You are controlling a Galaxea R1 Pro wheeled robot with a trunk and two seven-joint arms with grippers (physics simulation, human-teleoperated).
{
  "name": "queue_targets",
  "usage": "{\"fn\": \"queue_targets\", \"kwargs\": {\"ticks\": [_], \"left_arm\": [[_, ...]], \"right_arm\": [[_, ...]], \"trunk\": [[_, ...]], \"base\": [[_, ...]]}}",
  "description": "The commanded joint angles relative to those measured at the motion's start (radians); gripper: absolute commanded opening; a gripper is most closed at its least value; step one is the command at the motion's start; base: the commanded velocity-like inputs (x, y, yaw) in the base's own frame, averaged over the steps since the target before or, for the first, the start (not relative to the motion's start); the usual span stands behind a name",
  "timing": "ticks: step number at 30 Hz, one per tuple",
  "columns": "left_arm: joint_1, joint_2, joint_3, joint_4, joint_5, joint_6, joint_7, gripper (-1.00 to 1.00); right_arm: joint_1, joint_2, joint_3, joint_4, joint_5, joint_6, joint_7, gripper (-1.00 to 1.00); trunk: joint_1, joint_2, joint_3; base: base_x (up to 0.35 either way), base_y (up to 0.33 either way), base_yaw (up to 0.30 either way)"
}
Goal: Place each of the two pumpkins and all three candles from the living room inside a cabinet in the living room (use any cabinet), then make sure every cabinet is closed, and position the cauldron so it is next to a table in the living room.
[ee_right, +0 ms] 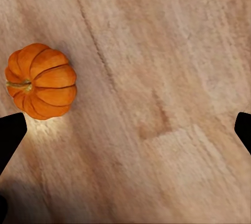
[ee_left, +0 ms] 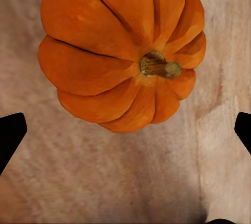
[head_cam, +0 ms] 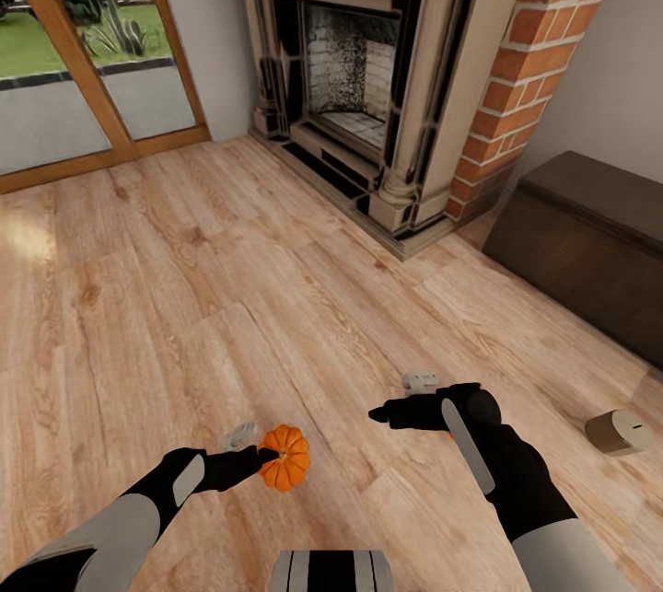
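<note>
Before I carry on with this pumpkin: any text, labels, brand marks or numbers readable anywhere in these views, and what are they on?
None: no readable text in any view.
The pumpkin at the left gripper is plain orange, unlabelled.
The candle lying on the floor has a small dark mark on its end, no lettering.
The cabinet has bare brown panels.
The fireplace and its brick column carry no sign.

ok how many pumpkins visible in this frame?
1. The pumpkin sits on the wood floor right at the left gripper, whose fingers are spread wide in the left wrist view. The second may be out of frame.
</note>
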Motion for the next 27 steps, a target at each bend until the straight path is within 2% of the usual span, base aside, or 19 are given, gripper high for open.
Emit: {"fn": "queue_targets", "kwargs": {"ticks": [1,14,20,27], "left_arm": [[0.000,0.000,0.002,-0.001,0.008,0.009,0.000,1.00],[0.000,0.000,0.002,-0.001,0.008,0.005,0.000,1.00],[0.000,-0.001,0.001,0.000,0.008,-0.055,0.000,1.00],[0.000,-0.001,0.001,0.001,0.008,-0.062,0.000,1.00]], "right_arm": [[-0.001,-0.001,0.001,-0.001,0.002,0.003,0.003,1.00],[-0.001,0.000,0.002,-0.001,0.002,0.003,0.003,1.00],[-0.001,0.001,0.002,-0.001,0.002,0.003,0.003,1.00],[-0.001,0.000,0.002,-0.001,0.002,0.003,0.003,1.00]], "trunk": [[0.000,0.000,-0.001],[0.000,0.000,-0.001],[0.000,0.000,-0.001],[0.000,0.000,-0.001]], "base": [[0.000,0.000,0.000],[0.000,0.000,0.000],[0.076,0.000,0.000],[0.116,0.000,0.000]]}}
